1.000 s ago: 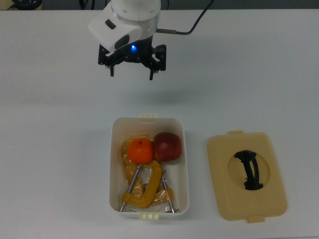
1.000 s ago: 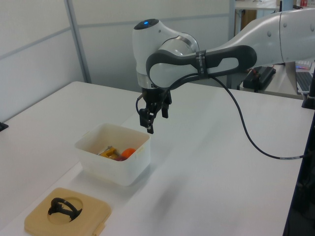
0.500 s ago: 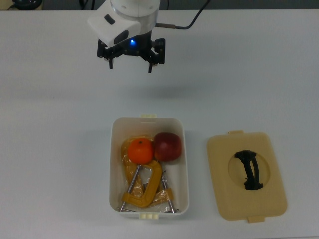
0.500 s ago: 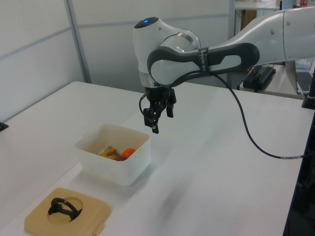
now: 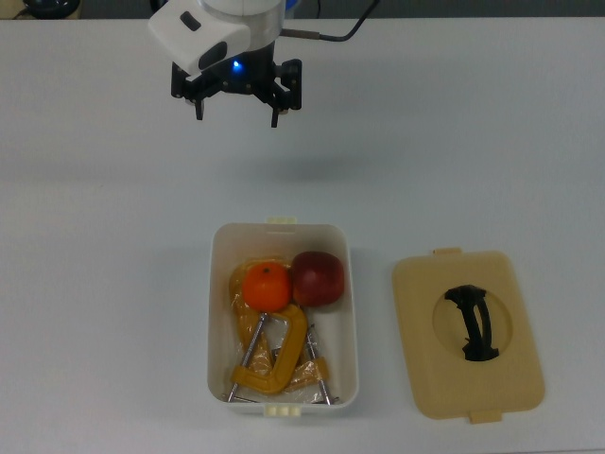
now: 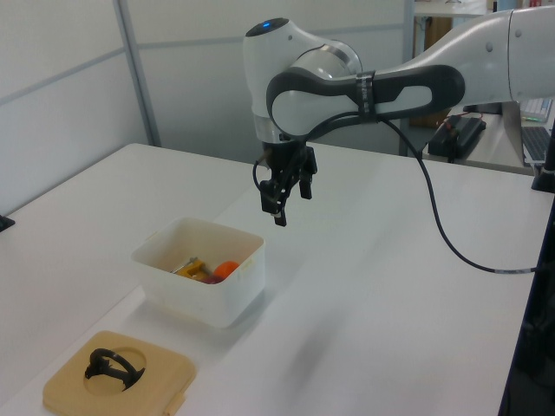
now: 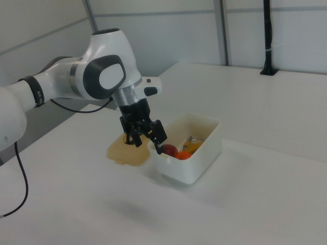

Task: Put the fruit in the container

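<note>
Empty gripper, fingers spread apart, hangs above bare table, well apart from the container.
Inside it, touching, tangerine and apple rest on yellow clamps; both look light, firm, smooth and prone to roll; grip across the widest middle.

one tangerine; one apple; one container; one lid; two clamps

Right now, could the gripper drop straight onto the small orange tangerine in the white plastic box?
Probably yes: the tan lid lies aside, the white plastic box is open-topped, and the tangerine sits uppermost beside the red apple.
</note>
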Available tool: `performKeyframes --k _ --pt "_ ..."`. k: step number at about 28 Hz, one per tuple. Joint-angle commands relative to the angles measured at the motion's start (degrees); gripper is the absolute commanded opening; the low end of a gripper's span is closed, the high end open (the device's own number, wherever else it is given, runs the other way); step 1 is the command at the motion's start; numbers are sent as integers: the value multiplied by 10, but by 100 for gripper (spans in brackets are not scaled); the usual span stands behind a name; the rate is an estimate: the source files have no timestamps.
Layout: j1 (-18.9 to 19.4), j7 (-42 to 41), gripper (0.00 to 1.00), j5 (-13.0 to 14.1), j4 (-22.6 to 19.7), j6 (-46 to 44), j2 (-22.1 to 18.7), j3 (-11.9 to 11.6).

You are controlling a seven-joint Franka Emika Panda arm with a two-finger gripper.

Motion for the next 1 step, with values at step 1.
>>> performKeyframes --k 1 --pt "-10 -36 100 23 -9 -13 -21 -5"
